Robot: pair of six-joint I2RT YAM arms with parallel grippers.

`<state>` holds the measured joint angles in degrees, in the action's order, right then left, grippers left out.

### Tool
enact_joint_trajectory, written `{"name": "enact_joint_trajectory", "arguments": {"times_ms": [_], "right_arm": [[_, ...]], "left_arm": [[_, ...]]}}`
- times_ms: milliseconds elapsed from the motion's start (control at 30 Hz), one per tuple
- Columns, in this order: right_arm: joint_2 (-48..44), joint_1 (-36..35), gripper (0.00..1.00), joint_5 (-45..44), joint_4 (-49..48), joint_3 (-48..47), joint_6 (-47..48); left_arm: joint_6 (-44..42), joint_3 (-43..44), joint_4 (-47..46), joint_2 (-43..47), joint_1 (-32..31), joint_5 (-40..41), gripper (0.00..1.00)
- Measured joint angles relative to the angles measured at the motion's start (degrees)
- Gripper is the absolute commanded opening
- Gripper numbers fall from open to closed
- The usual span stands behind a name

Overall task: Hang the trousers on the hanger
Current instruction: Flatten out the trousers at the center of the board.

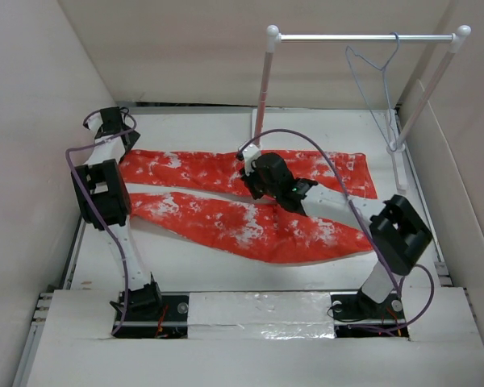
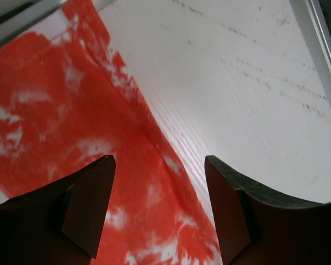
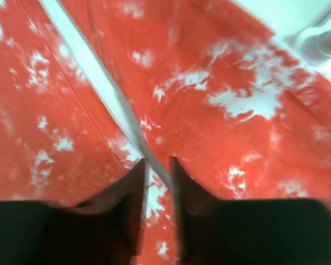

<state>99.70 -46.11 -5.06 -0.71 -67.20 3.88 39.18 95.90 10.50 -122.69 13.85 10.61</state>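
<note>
Ahead of the jaws of the left gripper (image 2: 159, 185) and off to their right runs the white ribbed table (image 2: 237, 94), marked with faint scuff lines and bounded far right by a metal edge strip (image 2: 320, 44). Ahead-right of the jaws of the right gripper (image 3: 157, 165) stands a white foot of the rail stand (image 3: 323, 44), its metal crossbar high above. A plain pale back wall (image 1: 185, 56), left wall (image 1: 24, 161) and right wall (image 1: 468, 201) box the table in. Behind both jaws, a shiny tape strip (image 1: 258, 310) crosses the near edge. The light is soft and even.

Left end effector (image 2: 160, 212) spread wide — right end effector (image 3: 157, 190) nearly closed
</note>
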Motion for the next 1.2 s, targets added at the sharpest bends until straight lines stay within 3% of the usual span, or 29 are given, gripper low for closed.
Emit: {"name": "enact_joint_trajectory", "arguments": {"times_ms": [33,133,167,233,333,400,433,533,633,767,900,1033,1200], "right_arm": [[-1.92,0.26,0.00,-0.57,-0.55,1.03,-0.31],[-8.87,1.62,0.00,-1.42,-1.60,6.36,-1.88],[-10.84,2.51,0.00,-1.73,-2.01,8.04,-2.47],[-15.82,6.91,0.00,-2.01,-3.32,13.05,-4.48],[-22.47,16.61,0.01,-2.27,-4.85,20.79,-7.93],[-26.77,23.41,0.08,-2.47,-5.14,25.49,-10.34],[-28.92,26.49,0.23,-2.60,-5.42,27.76,-11.45],[-34.07,34.82,0.53,-1.99,-6.23,33.05,-13.79],[-35.43,41.81,0.68,-0.31,-6.45,35.21,-15.19],[-30.80,48.17,0.77,3.28,-9.27,35.78,-16.90],[-22.16,52.22,0.78,7.98,-11.08,35.76,-18.47],[-15.87,55.58,0.76,12.37,-13.14,34.29,-20.28],[-13.31,57.70,0.75,14.84,-13.73,32.35,-22.12]], "left_arm": [[-0.22,-1.86,-0.31,1.51,-0.22,0.22,0.58],[-0.24,-7.78,-1.62,7.02,-1.01,0.15,0.27],[-0.31,-9.75,-2.14,9.25,-1.60,0.17,0.11],[-0.68,-13.18,-3.52,13.51,-2.49,0.22,0.00],[-0.70,-17.27,-5.84,20.55,-7.02,0.37,0.00],[-0.57,-19.45,-8.70,24.52,-12.28,0.66,0.00],[-0.33,-20.83,-10.43,26.58,-15.67,0.79,0.00],[0.28,-27.34,-17.64,32.83,-28.02,0.04,0.00],[-0.24,-34.12,-23.23,36.48,-39.47,-1.42,0.05],[-1.79,-41.99,-28.33,36.72,-48.09,-3.61,0.24],[-3.50,-51.36,-31.61,37.55,-49.53,-6.43,0.37],[-4.48,-59.58,-33.97,41.68,-49.57,-9.07,0.38],[-7.43,-61.61,-36.22,46.66,-52.98,-9.14,0.38]]}}
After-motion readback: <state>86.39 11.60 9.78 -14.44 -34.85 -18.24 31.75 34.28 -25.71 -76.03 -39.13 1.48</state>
